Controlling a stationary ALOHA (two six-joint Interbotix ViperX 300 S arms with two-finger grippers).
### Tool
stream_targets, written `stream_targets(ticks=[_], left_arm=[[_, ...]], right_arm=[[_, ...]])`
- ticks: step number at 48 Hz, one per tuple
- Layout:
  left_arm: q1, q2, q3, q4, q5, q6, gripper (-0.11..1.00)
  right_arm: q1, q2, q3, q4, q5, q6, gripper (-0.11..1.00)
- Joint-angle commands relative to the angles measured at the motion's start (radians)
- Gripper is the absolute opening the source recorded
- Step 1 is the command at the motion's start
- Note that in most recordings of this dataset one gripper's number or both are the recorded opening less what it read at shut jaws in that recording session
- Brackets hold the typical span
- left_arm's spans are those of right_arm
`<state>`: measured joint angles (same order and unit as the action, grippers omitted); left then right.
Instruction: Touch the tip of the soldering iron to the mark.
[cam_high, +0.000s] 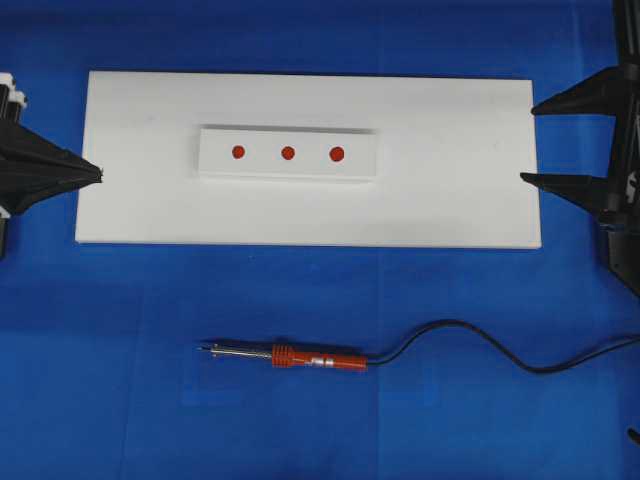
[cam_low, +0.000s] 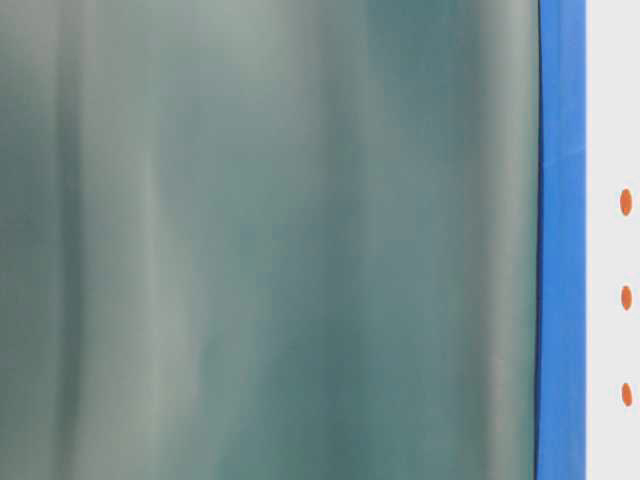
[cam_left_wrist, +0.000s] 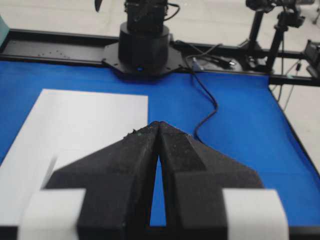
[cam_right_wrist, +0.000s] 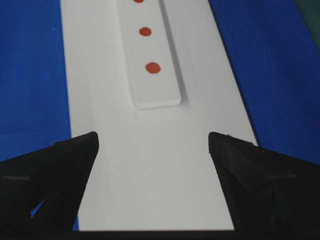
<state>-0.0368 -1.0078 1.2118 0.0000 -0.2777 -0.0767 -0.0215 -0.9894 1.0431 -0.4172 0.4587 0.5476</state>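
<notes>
A flat, smooth white board (cam_high: 450, 200) lies on a matte blue table cover (cam_high: 100, 380), and on it sits a raised white strip (cam_high: 288, 172) carrying three round red marks (cam_high: 288, 153) in a row. At six o'clock from the board, well apart from it, the soldering iron (cam_high: 300, 356) lies flat on the blue, its thin metal shaft pointing to nine o'clock and its black cord (cam_high: 480, 345) curling away toward three o'clock. The left gripper (cam_high: 98, 175), at nine o'clock, has its black wedge-shaped foam fingers pressed together and empty; the right gripper (cam_high: 530, 142), at three o'clock, holds its pointed fingers spread wide, nothing between them.
</notes>
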Motion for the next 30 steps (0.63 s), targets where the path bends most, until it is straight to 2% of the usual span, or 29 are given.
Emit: stream_targets(ticks=[1,30], left_arm=[[-0.002,0.005,-0.011,0.002,-0.011,0.002,0.00],[-0.002,0.005,-0.011,0.002,-0.011,0.003,0.00]], right_arm=[[-0.003,0.006,-0.009,0.002,-0.011,0.002,0.88],[-0.003,0.006,-0.009,0.000,-0.012,0.002,0.86]])
